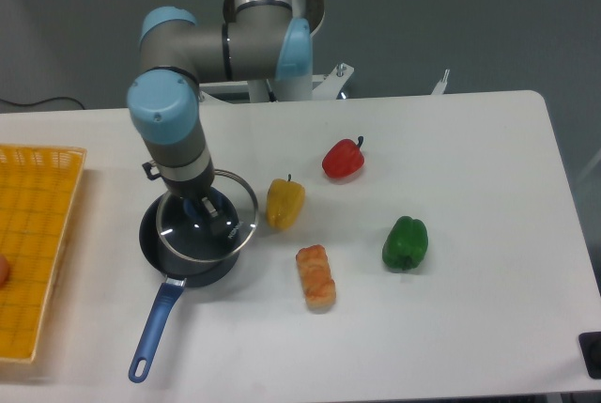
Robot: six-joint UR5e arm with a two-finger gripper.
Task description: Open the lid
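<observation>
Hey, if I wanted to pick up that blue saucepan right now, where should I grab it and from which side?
Take the saucepan by its long blue handle, coming from the near-left side. The handle juts out free toward the table's front edge, while the lid, held by the gripper, and the arm hang over the bowl, so its rim is probably awkward to reach.
</observation>
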